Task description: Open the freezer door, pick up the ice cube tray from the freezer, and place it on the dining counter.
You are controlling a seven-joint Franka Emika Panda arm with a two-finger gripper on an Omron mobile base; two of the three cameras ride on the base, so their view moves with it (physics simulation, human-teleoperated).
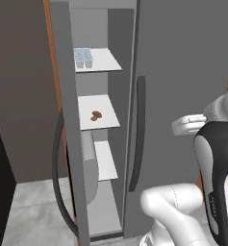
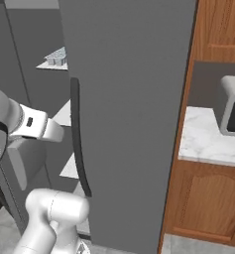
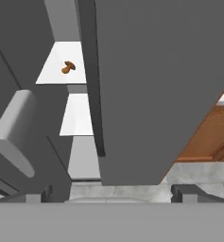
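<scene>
A: What is hidden or cut off?

B: The freezer door stands open edge-on, so its dispenser face cannot be seen. The plain door covers part of the freezer in the right base view. The gripper shows two dark fingertips at the frame bottom, set well apart with nothing between them.

A: Materials and shapes?

B: Matte grey doors, long dark curved handles, flat white shelves. A small brown item lies on the middle shelf.

A: Where is the tray relative to the hand?

B: The tray, pale blue with square cells, sits on the freezer's top shelf, one shelf above the brown item. The hand hangs outside the freezer, in front of the plain door, well apart from the tray.
</scene>
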